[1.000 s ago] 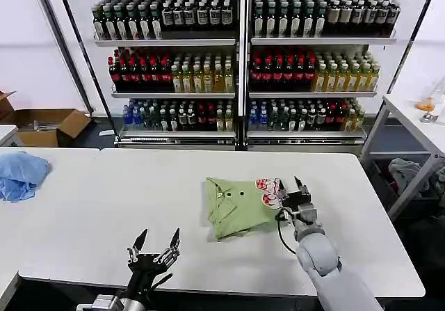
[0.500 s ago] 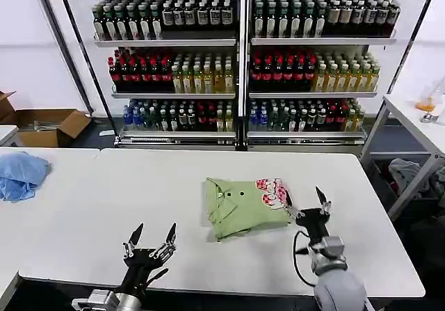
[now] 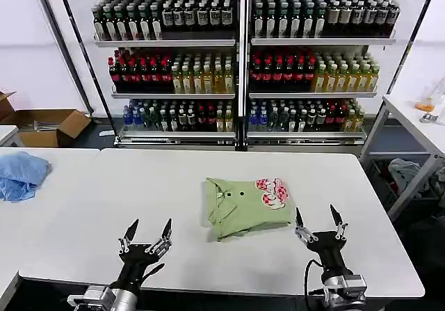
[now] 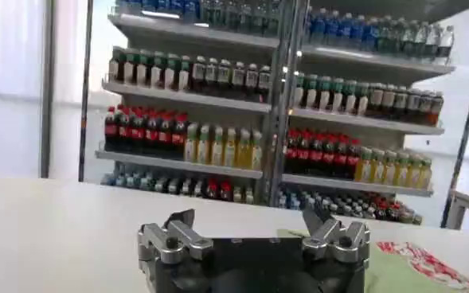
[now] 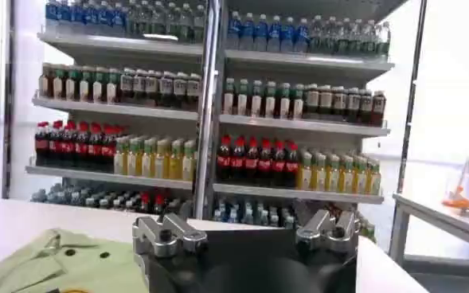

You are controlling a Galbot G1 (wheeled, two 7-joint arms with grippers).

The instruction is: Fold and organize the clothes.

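A sage-green shirt point(image 3: 243, 203) lies folded in a compact rectangle on the middle of the white table point(image 3: 125, 186), collar and buttons up, with a pink-red-and-white print patch at its right end. My right gripper point(image 3: 318, 217) stands open near the front edge, just right of the shirt and apart from it. My left gripper point(image 3: 148, 229) is open at the front left, far from the shirt. The shirt's edge shows in the left wrist view point(image 4: 413, 267) and in the right wrist view point(image 5: 67, 259). Both grippers point(image 4: 250, 223) point(image 5: 246, 227) hold nothing.
A crumpled blue cloth point(image 3: 21, 174) lies on the neighbouring table at far left. Shelves of bottled drinks point(image 3: 240, 67) stand behind the table. A cardboard box point(image 3: 52, 125) sits on the floor at left, and another table point(image 3: 417, 123) is at right.
My right gripper has let go of the shirt's printed end and pulled back toward the front edge, fingers open. The shirt lies still. The left gripper barely shifted.
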